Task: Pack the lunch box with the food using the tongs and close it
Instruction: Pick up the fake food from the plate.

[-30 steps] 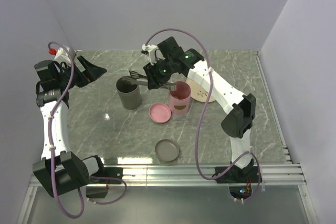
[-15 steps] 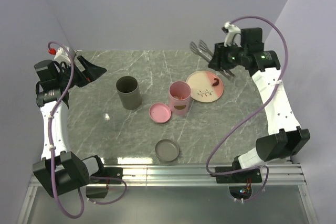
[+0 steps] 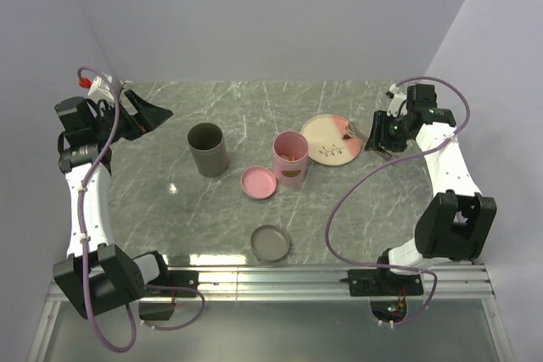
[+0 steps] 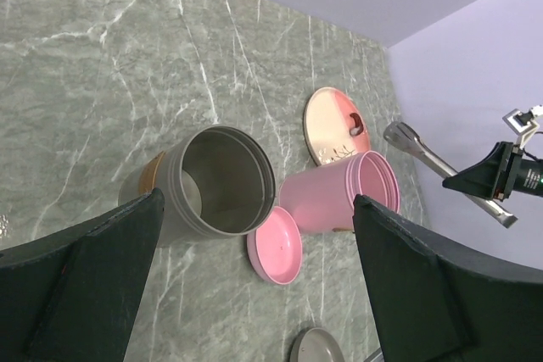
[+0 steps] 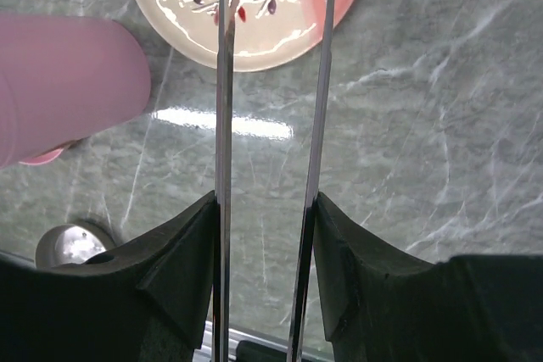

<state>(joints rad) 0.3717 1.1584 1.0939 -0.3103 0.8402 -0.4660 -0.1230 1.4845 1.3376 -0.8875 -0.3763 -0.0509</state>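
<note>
Well — right claw (image 5: 265, 239) clamps the tongs (image 5: 223, 125), tips over plate (image 5: 273, 44).

Setting: a robotics lab test cell, not a home kitchen. What you had in front of you showed it:
- plain pale walls (image 3: 254, 14) boxing the bench in on three sides;
- a marble-patterned tabletop (image 3: 212, 209) with a ribbed metal rail (image 3: 280, 279) along its near edge;
- two white-and-black robot arms mounted at that rail, the left arm (image 3: 85, 201) and the right arm (image 3: 450, 171);
- purple cables (image 3: 327, 231) looping from base to wrist;
- tableware laid out as staged props: a plate (image 3: 327, 148), a pink canister (image 3: 290, 163), a grey cup (image 3: 208, 154), a pink lid (image 3: 258, 182), a grey lid (image 3: 270, 243) and tongs (image 4: 405, 136).
</note>
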